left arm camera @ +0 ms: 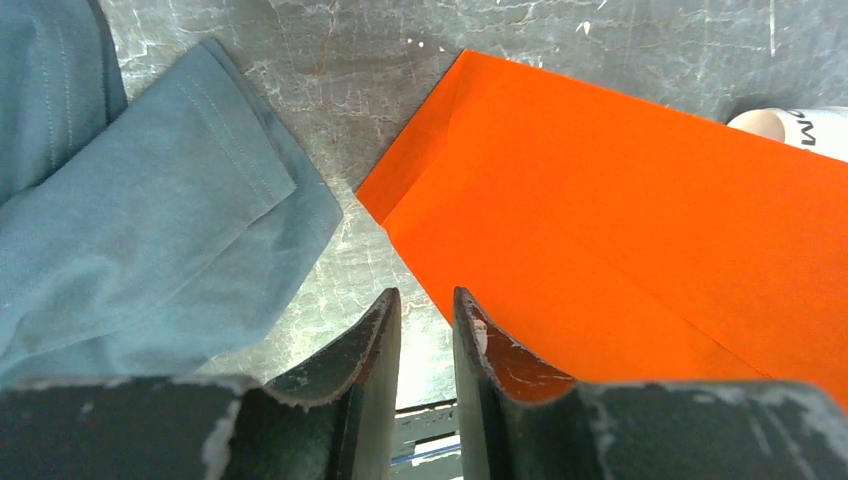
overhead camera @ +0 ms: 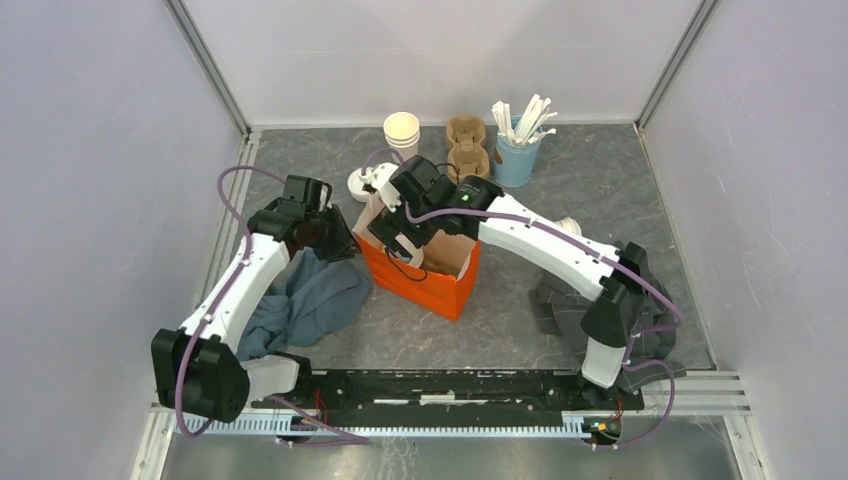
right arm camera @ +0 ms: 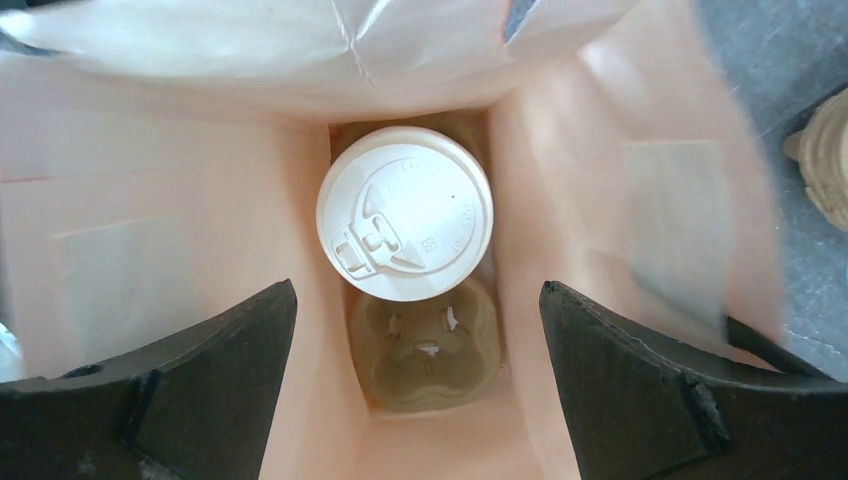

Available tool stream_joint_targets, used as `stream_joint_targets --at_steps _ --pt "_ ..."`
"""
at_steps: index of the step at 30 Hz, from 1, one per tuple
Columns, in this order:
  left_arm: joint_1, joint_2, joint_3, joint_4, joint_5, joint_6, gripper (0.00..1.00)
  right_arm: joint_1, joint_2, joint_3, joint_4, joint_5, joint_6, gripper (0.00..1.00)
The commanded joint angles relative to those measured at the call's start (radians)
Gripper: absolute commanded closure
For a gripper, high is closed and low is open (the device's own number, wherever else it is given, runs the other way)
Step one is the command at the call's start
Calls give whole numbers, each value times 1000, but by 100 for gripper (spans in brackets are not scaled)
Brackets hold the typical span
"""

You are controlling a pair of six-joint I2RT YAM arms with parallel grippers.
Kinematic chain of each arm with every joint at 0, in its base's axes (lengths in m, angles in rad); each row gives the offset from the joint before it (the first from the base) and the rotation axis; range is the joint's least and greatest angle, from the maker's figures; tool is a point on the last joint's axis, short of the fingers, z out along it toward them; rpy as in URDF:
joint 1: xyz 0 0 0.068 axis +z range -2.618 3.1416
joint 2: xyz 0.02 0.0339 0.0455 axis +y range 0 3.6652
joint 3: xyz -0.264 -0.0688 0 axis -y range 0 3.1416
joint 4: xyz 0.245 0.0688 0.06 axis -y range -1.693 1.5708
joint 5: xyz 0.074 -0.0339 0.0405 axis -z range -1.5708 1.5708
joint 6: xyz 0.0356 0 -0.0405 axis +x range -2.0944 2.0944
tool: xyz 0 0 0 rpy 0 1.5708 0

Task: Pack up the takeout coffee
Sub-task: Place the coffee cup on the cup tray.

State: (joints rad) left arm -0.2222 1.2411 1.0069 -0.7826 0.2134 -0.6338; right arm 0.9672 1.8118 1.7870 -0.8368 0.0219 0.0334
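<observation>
Down at the bottom of the orange paper bag (overhead camera: 440, 285), one lidded coffee cup (right arm camera: 404, 212) sits upright in a brown pulp carrier (right arm camera: 425, 350), whose nearer pocket holds nothing. The right gripper (right arm camera: 418, 290) hangs over the bag's mouth with its jaws spread wide and nothing between them. The left gripper (left arm camera: 425, 300) is raised beside the bag's left wall, its fingers parted by a narrow gap, gripping nothing. The bag stands on a mottled grey table (overhead camera: 600, 170) enclosed by pale lilac walls (overhead camera: 100, 150). A blue-grey cloth (overhead camera: 310, 300) lies left of the bag and a dark grey cloth (overhead camera: 565, 310) to its right. At the back are stacked lidless cups (overhead camera: 402, 132), a spare carrier (overhead camera: 467, 145) and a blue tub of white sticks (overhead camera: 516, 160).
</observation>
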Motion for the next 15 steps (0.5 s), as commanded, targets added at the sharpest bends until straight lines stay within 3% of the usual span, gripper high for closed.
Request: stream_joint_targets --at_steps 1,15 --pt "-5 -56 68 -64 -40 57 67 6 -84 122 -32 36 46 2" --pt "-4 -160 104 -139 -19 57 63 5 -326 218 26 16 21 2"
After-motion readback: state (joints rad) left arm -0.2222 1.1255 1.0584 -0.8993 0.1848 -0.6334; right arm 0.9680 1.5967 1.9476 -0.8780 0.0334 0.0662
